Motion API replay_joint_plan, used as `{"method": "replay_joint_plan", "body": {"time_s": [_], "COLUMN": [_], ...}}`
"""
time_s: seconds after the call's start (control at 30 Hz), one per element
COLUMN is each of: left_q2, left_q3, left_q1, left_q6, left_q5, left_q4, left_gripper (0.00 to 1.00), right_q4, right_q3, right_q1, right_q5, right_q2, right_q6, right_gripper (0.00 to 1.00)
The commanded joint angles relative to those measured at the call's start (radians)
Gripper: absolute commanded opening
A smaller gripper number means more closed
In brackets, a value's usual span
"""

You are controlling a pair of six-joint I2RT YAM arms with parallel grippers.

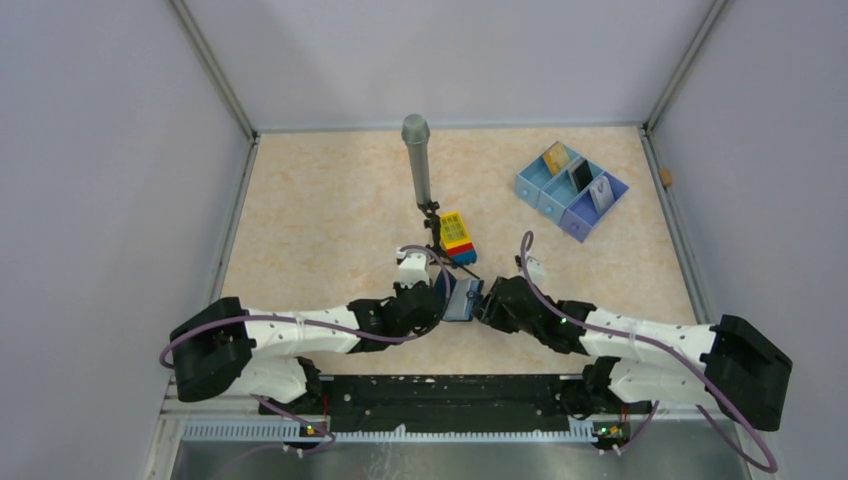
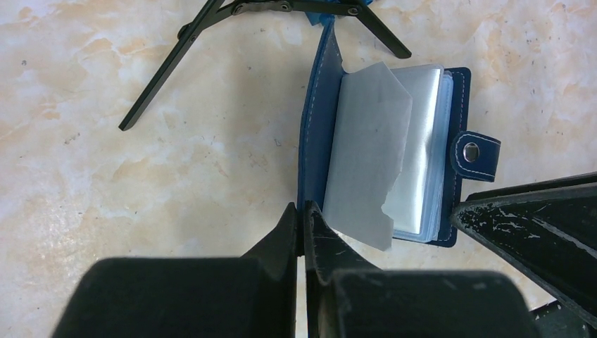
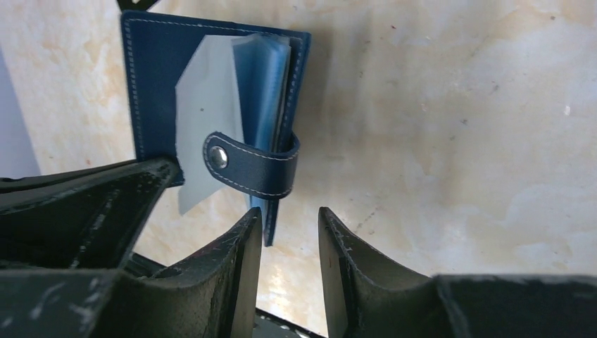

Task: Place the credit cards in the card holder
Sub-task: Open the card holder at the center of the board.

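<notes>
The navy card holder (image 1: 462, 298) stands open on the table between my two grippers, its clear sleeves fanned out (image 2: 380, 148). My left gripper (image 2: 304, 211) is shut on the near end of its left cover. My right gripper (image 3: 290, 218) is open, and the card holder's (image 3: 211, 105) lower corner, under the snap tab (image 3: 246, 165), sits just inside the gap beside one finger. The credit cards stand in the pale blue tray (image 1: 527, 188) at the back right: gold (image 1: 557, 157), dark (image 1: 580, 177) and pale (image 1: 600, 193).
A grey cylinder on a black tripod (image 1: 417, 160) stands just behind the card holder, and its legs (image 2: 176, 63) reach close to it. A yellow-topped toy brick block (image 1: 458, 236) sits beside the tripod. Walls enclose the table on three sides.
</notes>
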Motion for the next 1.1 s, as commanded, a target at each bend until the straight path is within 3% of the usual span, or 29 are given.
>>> {"method": "replay_joint_plan", "body": {"time_s": [0.0, 0.47, 1.07], "left_q2": [0.004, 0.0, -0.01], "left_q3": [0.026, 0.015, -0.005], "left_q1": [0.003, 0.006, 0.011], "left_q6": [-0.008, -0.013, -0.015], "left_q5": [0.006, 0.012, 0.035], "left_q4": [-0.009, -0.004, 0.021], "left_gripper": [0.0, 0.0, 0.0], "right_q4": [0.115, 0.152, 0.243], "right_q3": [-0.02, -0.028, -0.009], "right_q1": [0.007, 0.006, 0.007], "right_q5": [0.007, 0.021, 0.01], "right_q2": [-0.022, 0.04, 0.131], "right_q6": [0.022, 0.026, -0.006], "right_gripper": [0.34, 0.27, 0.3]}}
